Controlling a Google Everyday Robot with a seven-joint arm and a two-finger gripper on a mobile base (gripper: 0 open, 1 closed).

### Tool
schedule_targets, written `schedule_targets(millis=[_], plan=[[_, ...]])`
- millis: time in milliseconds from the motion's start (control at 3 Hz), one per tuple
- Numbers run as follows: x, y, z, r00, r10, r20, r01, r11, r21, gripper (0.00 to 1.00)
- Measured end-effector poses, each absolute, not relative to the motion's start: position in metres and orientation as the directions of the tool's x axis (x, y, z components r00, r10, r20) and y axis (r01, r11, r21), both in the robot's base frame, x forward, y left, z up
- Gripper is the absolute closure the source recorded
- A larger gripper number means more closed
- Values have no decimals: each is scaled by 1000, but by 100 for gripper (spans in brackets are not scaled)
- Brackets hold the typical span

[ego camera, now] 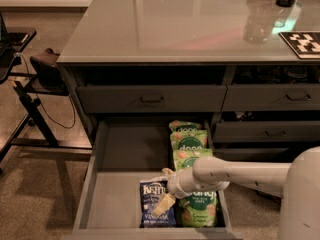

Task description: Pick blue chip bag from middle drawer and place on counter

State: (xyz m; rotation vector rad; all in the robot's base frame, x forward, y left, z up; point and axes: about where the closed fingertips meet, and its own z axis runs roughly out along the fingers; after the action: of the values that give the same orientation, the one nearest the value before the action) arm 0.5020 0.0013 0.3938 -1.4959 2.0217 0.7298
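The blue chip bag [153,199] lies flat on the floor of the open middle drawer [120,194], near its front edge, white lettering up. My gripper [163,190] reaches down from the right on a white arm and sits right over the bag's right side, its pale fingers [163,203] lying across the bag. The counter [170,24] is the glossy grey-green top above the drawer cabinet.
Several green "dang" bags [188,144] lie in a row along the drawer's right side. A closed drawer with a dark handle [151,100] sits above. A clear bottle [260,21] and a marker card [304,44] stand on the counter's right. A black stand [30,94] is at left.
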Motion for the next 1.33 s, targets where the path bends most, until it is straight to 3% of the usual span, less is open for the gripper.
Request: schedule_targets(millis=[1333], plan=[[473, 49, 360, -84, -866, -492, -988, 136, -69, 0]])
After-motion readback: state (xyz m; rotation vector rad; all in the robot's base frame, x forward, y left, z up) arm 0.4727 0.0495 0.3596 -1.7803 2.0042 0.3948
